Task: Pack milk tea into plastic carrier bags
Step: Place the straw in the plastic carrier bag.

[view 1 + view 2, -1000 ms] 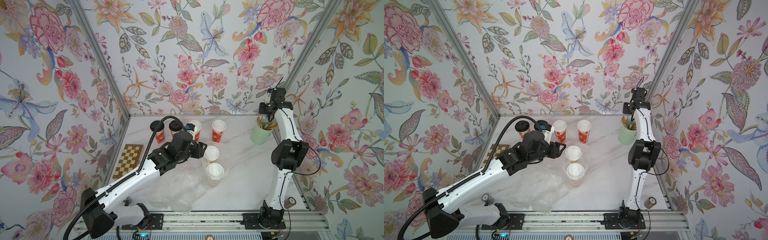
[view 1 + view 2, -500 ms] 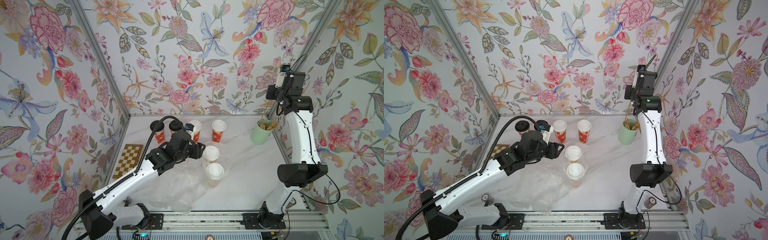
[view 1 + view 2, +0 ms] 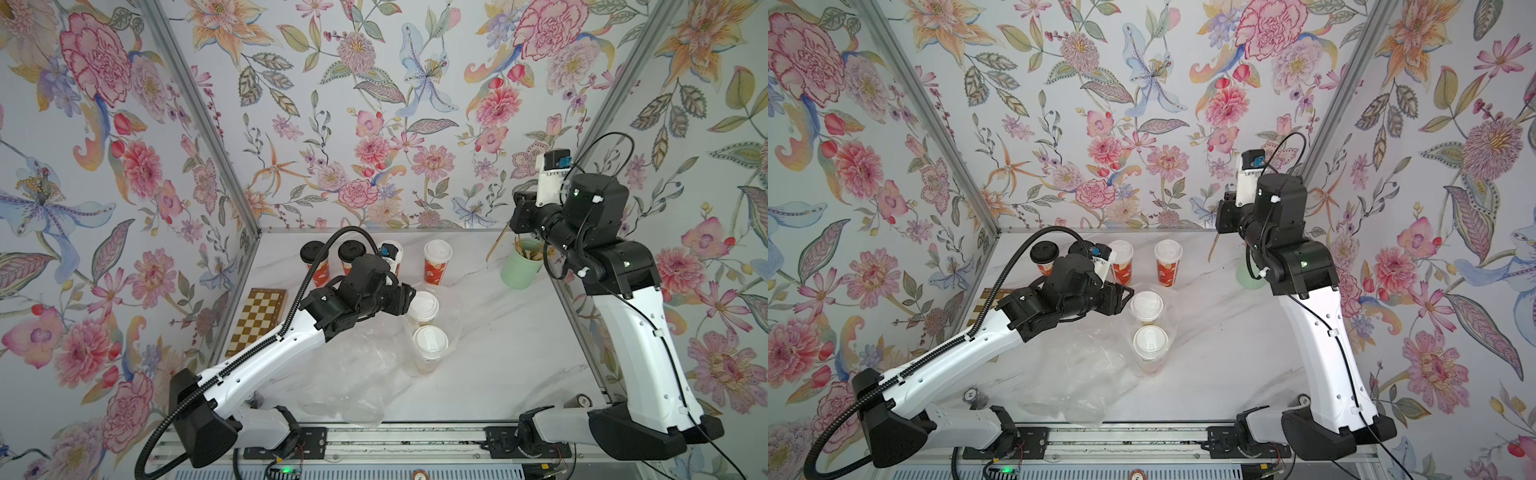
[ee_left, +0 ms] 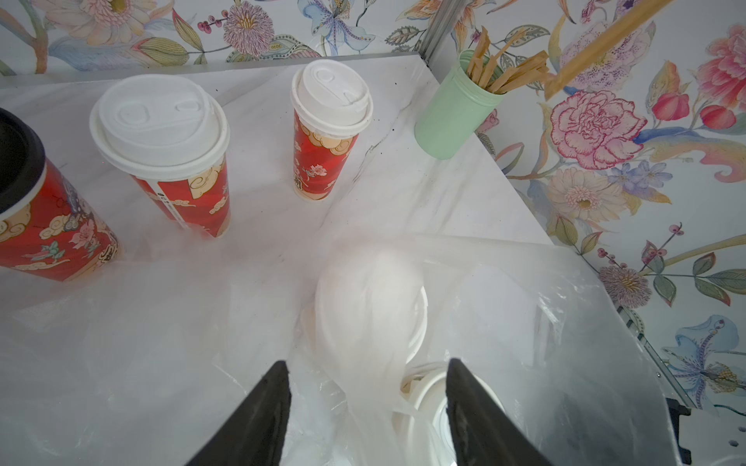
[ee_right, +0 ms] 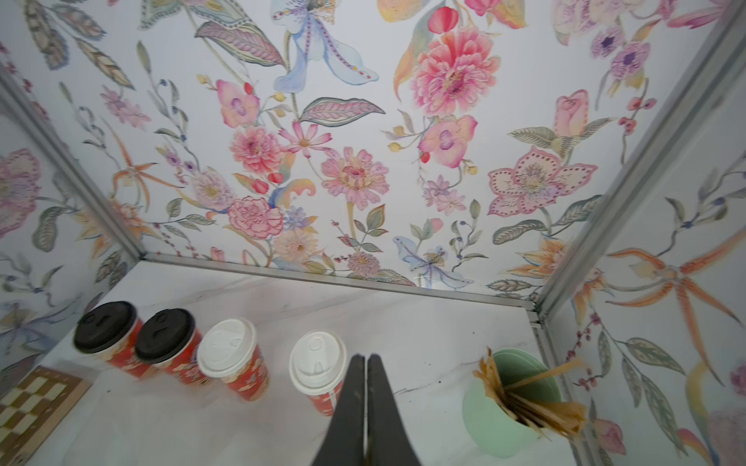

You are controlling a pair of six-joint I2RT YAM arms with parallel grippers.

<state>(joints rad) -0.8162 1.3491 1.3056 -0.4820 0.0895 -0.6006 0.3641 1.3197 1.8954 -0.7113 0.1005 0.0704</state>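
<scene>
Your left gripper [image 4: 367, 363] stands with its jaws well apart; a twisted strip of the plastic carrier bag [image 4: 565, 331] runs up between them, pinched by neither as far as the left wrist view shows, so that gripper holds nothing. The two white-lidded cups [image 3: 423, 304] stand upright inside that bag mid-bench, one touching the other; they lie just ahead of the left gripper, towards your right arm's side. The strip's long axis runs away from the jaws, so I judge a straight close would catch it. Your left arm is far nearer. Your right gripper [image 5: 365, 357] is closed tight, raised near the back corner by the mint-green cup [image 5: 496, 419], well apart from the bag. Four unpacked cups [image 3: 1168, 253] line the back.
</scene>
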